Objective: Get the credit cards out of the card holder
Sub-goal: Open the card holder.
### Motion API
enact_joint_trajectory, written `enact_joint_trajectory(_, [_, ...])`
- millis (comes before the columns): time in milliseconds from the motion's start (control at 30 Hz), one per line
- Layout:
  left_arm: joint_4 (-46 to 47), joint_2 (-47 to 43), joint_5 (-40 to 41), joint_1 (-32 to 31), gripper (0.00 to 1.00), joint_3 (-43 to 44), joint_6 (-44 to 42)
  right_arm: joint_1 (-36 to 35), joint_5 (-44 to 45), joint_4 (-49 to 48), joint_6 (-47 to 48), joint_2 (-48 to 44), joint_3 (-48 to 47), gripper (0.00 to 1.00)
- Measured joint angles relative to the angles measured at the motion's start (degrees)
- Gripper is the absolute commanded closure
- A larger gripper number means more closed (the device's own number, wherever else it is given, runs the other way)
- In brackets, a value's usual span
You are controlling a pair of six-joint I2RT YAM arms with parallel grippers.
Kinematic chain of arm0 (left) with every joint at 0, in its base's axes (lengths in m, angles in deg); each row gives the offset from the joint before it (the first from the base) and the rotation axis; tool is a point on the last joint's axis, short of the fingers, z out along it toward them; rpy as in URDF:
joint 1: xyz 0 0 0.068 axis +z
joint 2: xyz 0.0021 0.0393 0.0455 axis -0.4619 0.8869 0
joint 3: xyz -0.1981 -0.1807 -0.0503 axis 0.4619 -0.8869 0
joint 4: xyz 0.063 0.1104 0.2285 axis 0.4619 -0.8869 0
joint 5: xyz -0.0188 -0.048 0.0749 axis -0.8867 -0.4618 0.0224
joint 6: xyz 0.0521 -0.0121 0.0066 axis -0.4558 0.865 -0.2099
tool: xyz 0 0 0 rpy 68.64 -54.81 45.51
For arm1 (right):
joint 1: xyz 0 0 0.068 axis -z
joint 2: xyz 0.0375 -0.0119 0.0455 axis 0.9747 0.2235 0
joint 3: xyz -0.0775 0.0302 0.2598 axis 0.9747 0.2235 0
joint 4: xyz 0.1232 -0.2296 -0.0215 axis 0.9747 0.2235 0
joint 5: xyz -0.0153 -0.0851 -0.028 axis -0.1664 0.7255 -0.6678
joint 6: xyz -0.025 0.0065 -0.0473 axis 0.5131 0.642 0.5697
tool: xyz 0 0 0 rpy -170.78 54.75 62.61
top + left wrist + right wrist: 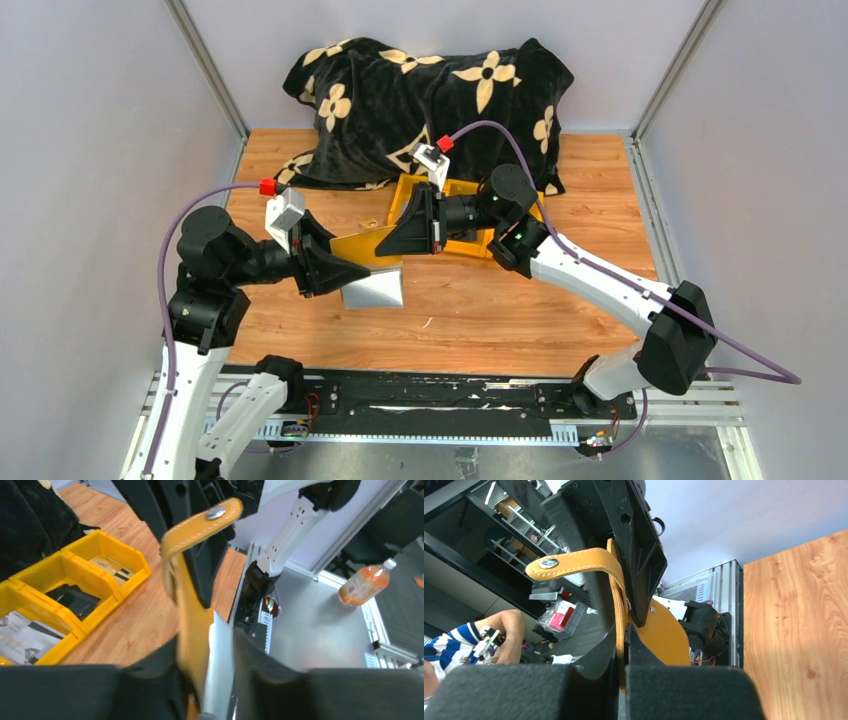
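Observation:
The card holder [378, 288] is held above the table between both grippers, silvery body low and mustard-yellow flap [362, 245] raised. My left gripper [348, 275] is closing on the holder's body. In the left wrist view the silver side [220, 660] and yellow side sit between my left gripper's [210, 685] pads, and the flap [197, 530] with its snap button [216, 513] stands up. My right gripper [388, 242] is shut on the flap. In the right wrist view the flap [579, 561] runs into my right gripper [622, 650]. No credit cards show.
Yellow plastic bins [408, 190] stand behind the grippers and also show in the left wrist view [107, 536], holding printed papers and a black item. A black flowered blanket [420, 90] lies at the back. An orange drink bottle [365, 582] lies beyond the table.

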State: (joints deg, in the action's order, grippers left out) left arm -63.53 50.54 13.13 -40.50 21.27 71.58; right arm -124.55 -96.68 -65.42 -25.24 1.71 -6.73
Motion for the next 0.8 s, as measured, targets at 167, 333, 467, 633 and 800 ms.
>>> enact_joint_trajectory(167, [1.77,0.09,2.97,0.0,1.0,-0.48,2.01,0.0,-0.33,-3.93,-2.86,-0.13,0.7,0.97])
enact_joint_trajectory(333, [3.26,0.02,5.27,-0.22,1.0,-0.5,4.17,0.02,0.22,-8.17,-3.93,-1.14,3.17,0.45])
enact_joint_trajectory(467, [5.57,0.5,6.08,-0.24,1.0,-0.33,8.81,0.13,-0.04,-13.75,-2.36,-4.55,9.53,0.34])
enact_joint_trajectory(633, [8.5,3.54,5.9,-0.26,1.0,0.83,17.22,-0.15,-0.13,-15.43,5.31,-9.86,15.85,0.3])
enact_joint_trajectory(800, [14.4,5.2,5.6,-0.26,1.0,0.9,27.04,-2.27,0.96,-7.63,20.04,-15.13,16.65,0.28])
